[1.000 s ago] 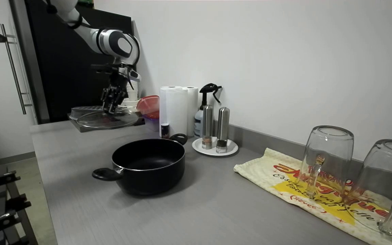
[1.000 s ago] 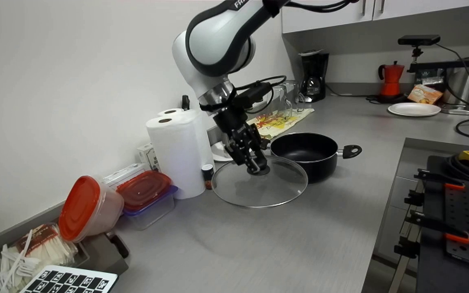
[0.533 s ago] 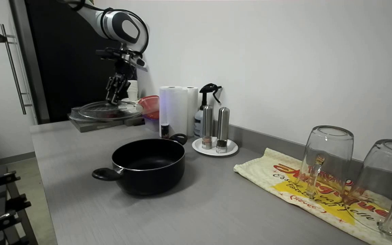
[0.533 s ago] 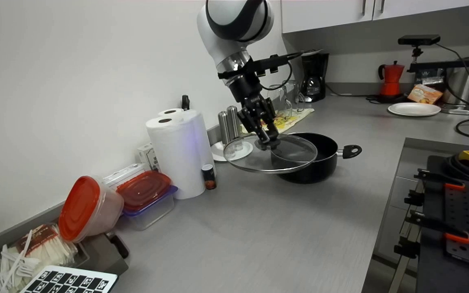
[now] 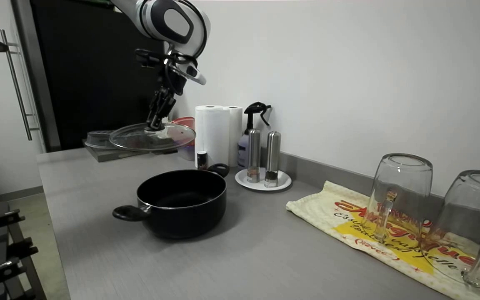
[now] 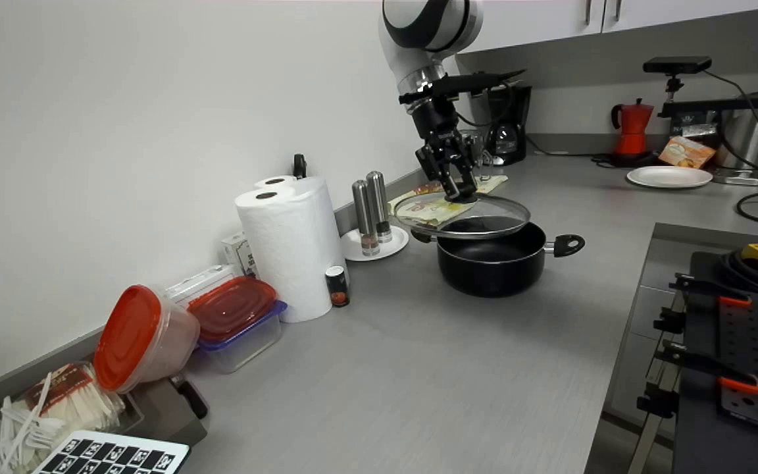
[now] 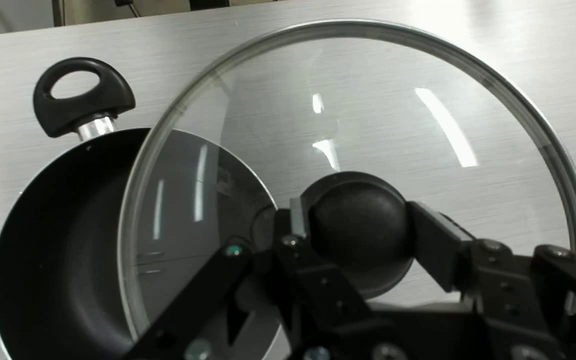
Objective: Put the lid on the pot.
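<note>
The round glass lid [image 5: 140,139] hangs above the counter, near level with a slight tilt. It also shows in an exterior view [image 6: 492,216] and in the wrist view [image 7: 368,100]. My gripper [image 7: 355,230] is shut on its dark centre knob, one finger on each side; the gripper shows in both exterior views [image 5: 155,125] [image 6: 460,191]. The black pot [image 5: 186,218] stands open and upright on the counter, and also shows in an exterior view [image 6: 492,268]. In the wrist view the lid covers only the right part of the pot [image 7: 63,250]; the lid is apart from the rim.
Paper towel rolls [image 6: 287,250], a small dark jar [image 6: 337,286] and a white tray [image 6: 353,250] with two steel mills stand along the wall. Glass mugs [image 5: 398,196] stand on a yellow cloth [image 5: 331,208]. Plastic containers [image 6: 234,309] are at the back.
The arm has carried the lid up and toward the pot. The lid has levelled from a steeper tilt and now partly overlaps the pot. The pot has not moved.
</note>
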